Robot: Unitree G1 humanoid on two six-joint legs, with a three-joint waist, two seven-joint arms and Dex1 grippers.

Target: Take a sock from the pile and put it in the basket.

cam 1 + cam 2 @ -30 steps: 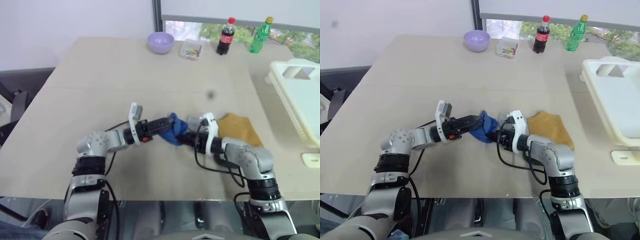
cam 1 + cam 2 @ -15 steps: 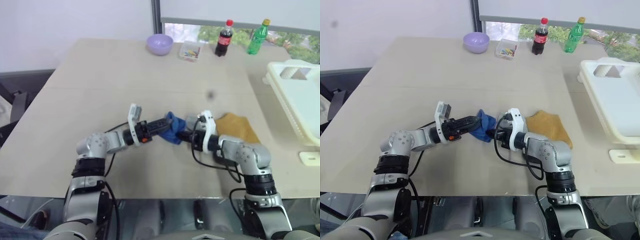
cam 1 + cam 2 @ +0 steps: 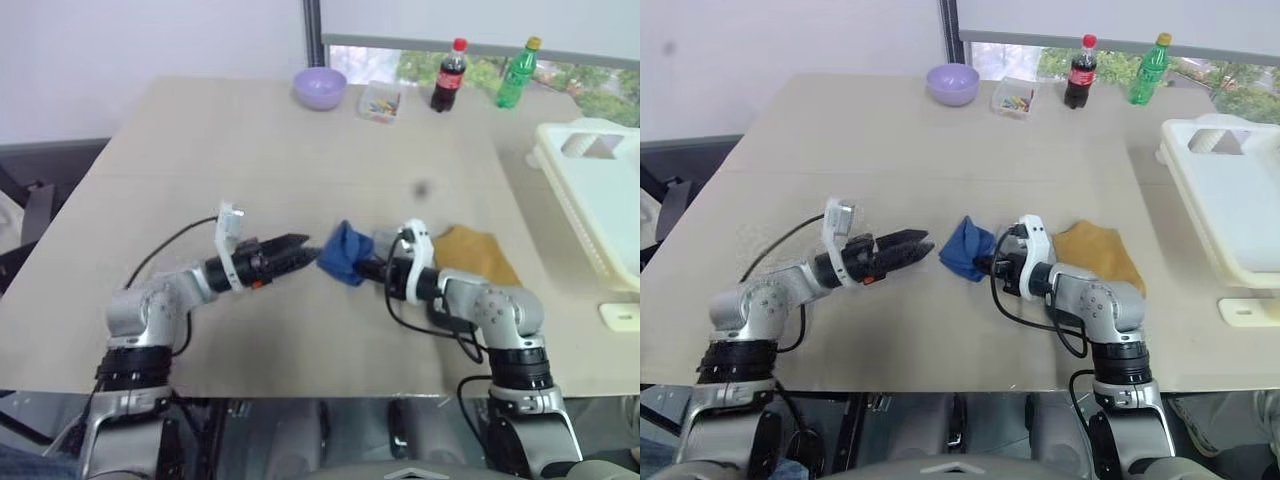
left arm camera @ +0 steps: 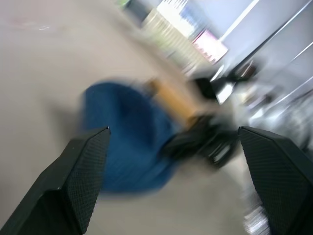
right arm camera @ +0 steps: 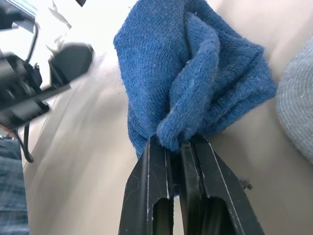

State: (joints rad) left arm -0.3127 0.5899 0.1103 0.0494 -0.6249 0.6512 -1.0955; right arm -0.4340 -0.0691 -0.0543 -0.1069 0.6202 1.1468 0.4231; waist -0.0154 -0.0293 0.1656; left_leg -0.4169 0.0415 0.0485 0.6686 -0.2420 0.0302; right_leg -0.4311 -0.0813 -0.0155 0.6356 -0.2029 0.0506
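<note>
Pinching the blue sock (image 5: 190,83) between its two black fingers (image 5: 151,196), our right gripper (image 3: 987,266) is closed tight on a fold of the cloth. We hold the sock near the middle of the table (image 3: 250,140), bunched up in a soft lump just past the fingertips. We cannot tell if its lowest part touches the tabletop.

Our left gripper (image 3: 912,243) is wide open and holds nothing. It points level toward the sock from our left side, with a small gap between its tips and the blue cloth. In the left wrist view we see its two fingers (image 4: 83,171) spread far apart, with the sock beyond them.

Just behind our right gripper lies a mustard yellow sock (image 3: 478,255), flat on the table. A bit of pale grey sock (image 5: 296,112) sits right beside the blue one, on the same side as the yellow one. These are what we see of the pile.

At the right edge of the table stands the basket (image 3: 1225,200), big and cream-white with slotted sides. It is well apart from the sock we hold.

At the far edge of the table we see a small lilac bowl (image 3: 320,86), a clear little box (image 3: 381,101) with bright bits in it, a dark cola bottle (image 3: 447,75) with a red cap, and a green bottle (image 3: 518,72) with a yellow cap.
</note>
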